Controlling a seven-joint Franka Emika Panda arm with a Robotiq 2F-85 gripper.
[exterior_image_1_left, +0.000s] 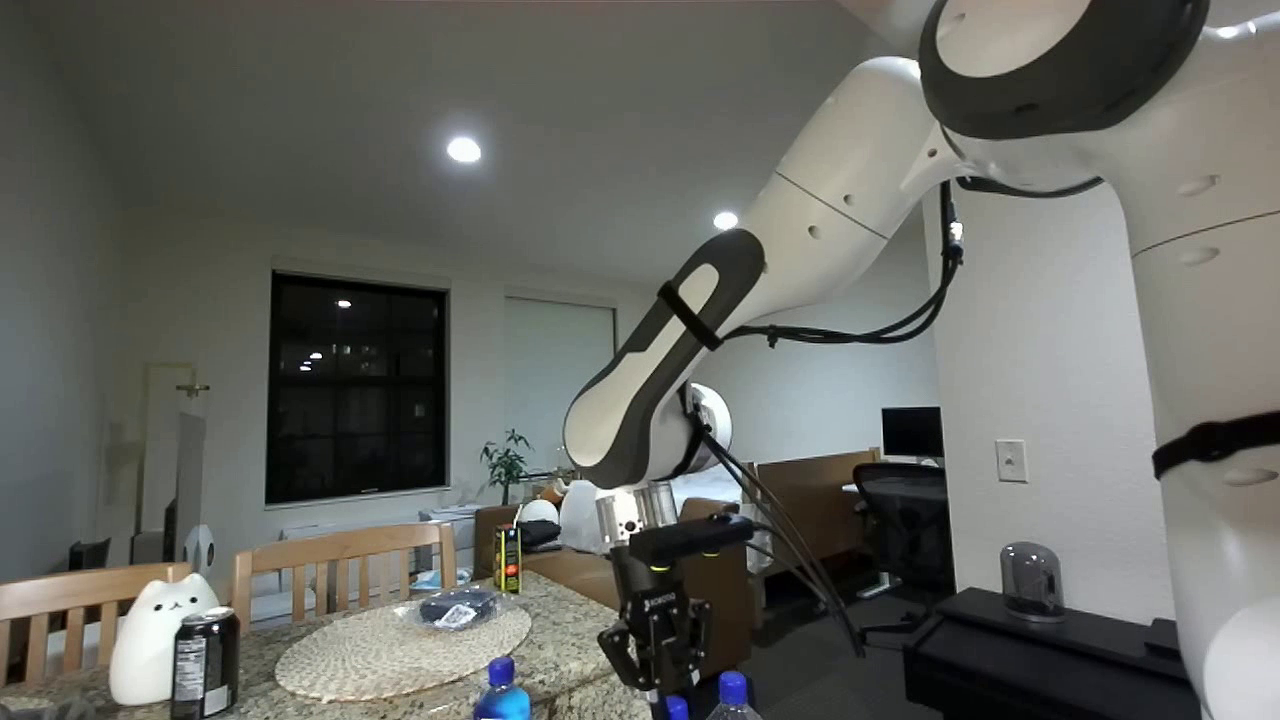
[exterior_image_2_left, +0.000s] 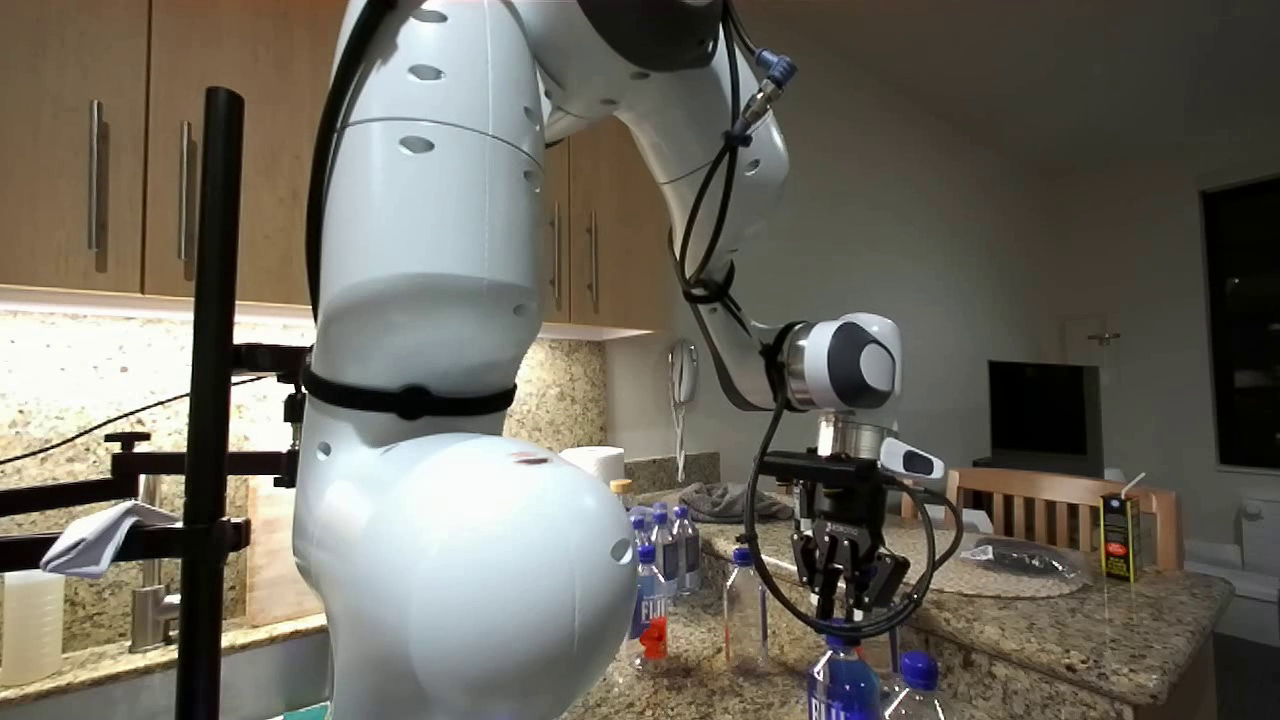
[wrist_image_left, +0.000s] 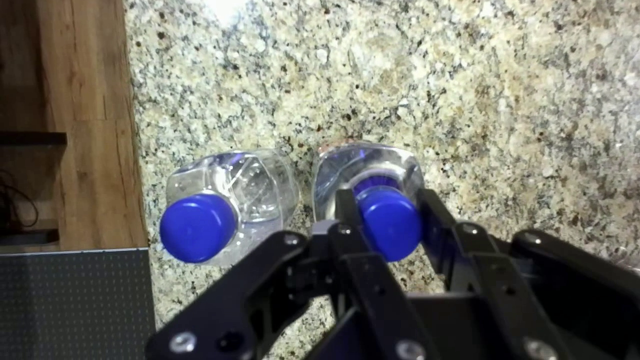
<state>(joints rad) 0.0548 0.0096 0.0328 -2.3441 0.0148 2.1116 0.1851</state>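
Bottle of clear plastic (wrist_image_left: 376, 182) topped by a round blue cap (wrist_image_left: 392, 227) stands on a speckled beige granite countertop (wrist_image_left: 390, 75), below the wrist. The black two-finger gripper (wrist_image_left: 385, 194) is drawn in narrow on it, one finger along each side of the cap, which fills the space between them; how hard they press cannot be told. In an exterior view a blue label with white letters (exterior_image_2_left: 838, 692) shows on the bottle's body, cut off at the bottom of that view.

Just beside it, to the left in the wrist view, stands a second clear plastic bottle with a blue cap (wrist_image_left: 245, 192), a thin strip of granite between the two. Farther out in an exterior view, a lone blue-capped clear bottle (exterior_image_2_left: 745, 615) stands between the gripper and a group of blue-capped bottles (exterior_image_2_left: 685, 550); a bright red item (exterior_image_2_left: 653, 638) sits in front of one of these, too small to name.

Behind the gripper, a raised granite counter (exterior_image_2_left: 1150, 625) bears a round pale woven placemat (exterior_image_1_left: 350, 650) with a dark item in clear wrap (exterior_image_1_left: 458, 607) on it. Nearby are a narrow yellow-and-black drink carton (exterior_image_1_left: 508, 560), a dark metal can (exterior_image_1_left: 205, 665) and a white cat-shaped figure (exterior_image_1_left: 152, 642), with light wooden slatted chairs (exterior_image_1_left: 345, 546) along the far side.
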